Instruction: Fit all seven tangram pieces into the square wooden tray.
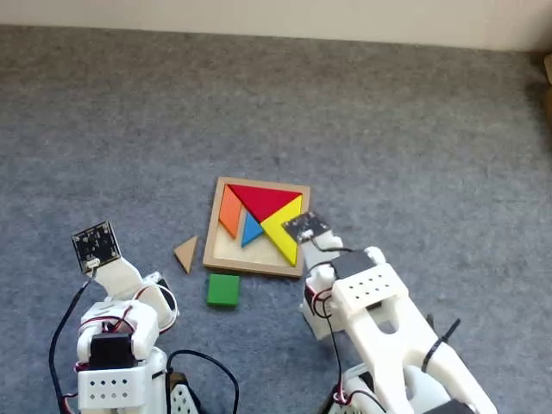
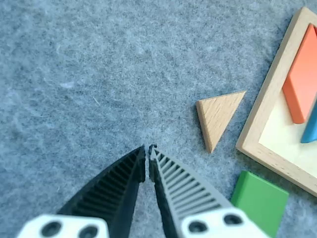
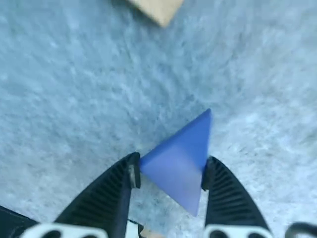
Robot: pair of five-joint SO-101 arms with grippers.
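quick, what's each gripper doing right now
left gripper: closed, holding nothing
right gripper: closed on a blue triangle

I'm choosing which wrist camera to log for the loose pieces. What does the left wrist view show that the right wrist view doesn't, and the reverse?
Left wrist view, not the right: the shut left claw, a wooden triangle and a green square lying on the carpet beside the wooden tray, which holds an orange parallelogram and a light blue piece.
Right wrist view, not the left: the right claw gripping a blue triangle, plus a cropped pale wooden corner I cannot identify.
Shared: the grey carpet.
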